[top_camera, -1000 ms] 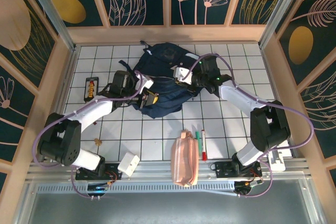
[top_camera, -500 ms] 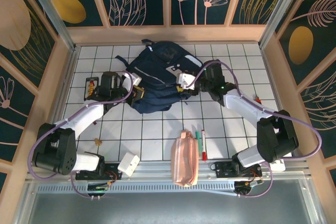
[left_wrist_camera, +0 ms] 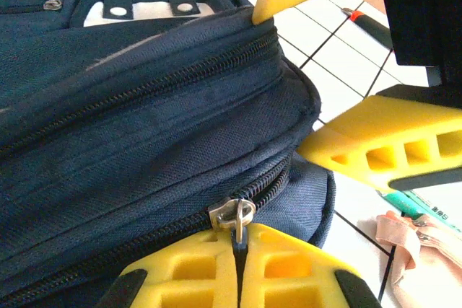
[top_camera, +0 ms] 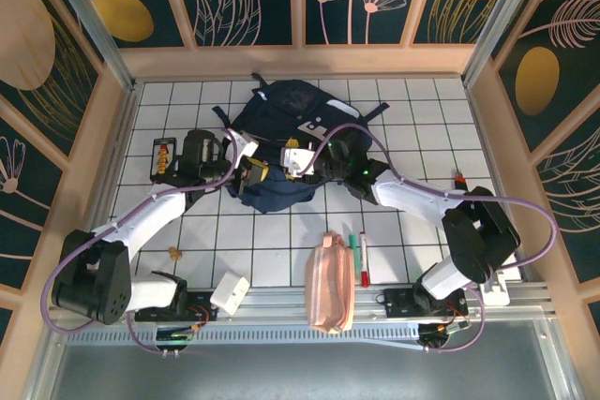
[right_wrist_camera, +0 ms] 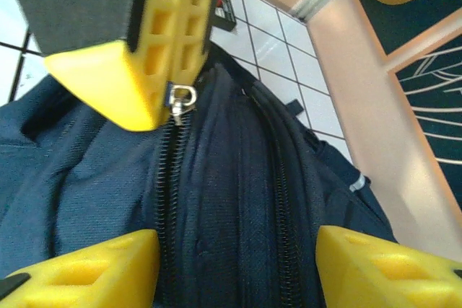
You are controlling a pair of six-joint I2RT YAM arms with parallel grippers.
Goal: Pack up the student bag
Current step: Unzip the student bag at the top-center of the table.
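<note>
**Two robot grippers meet at a navy student bag, one pinching its zip**

Nearest the arms, a pink pencil pouch lies lengthwise at the front of the white tiled table, with its near end hanging over the rail. Whether it is zipped, or what it holds, cannot be told. Just to its right, a green marker and a red marker lie side by side. A small white box sits to the pouch's left, near the left arm's base.

Further in, the bag lies flat across the middle of the table, reaching toward the far wall. The left gripper is at the bag's near edge, its yellow fingers clenched on the metal zipper pull. The right gripper is just beside it, jaws spread apart and grasping nothing, with a zipped ridge of the bag running between them. In the left wrist view, one of its fingertips touches a seam and the other stands just off the bag's rounded edge.

The zips that show are closed, so the bag's inside is hidden. Beyond them, a white patch with four studs sits on the fabric. A small black holder lies to the bag's left, apart from it.
</note>
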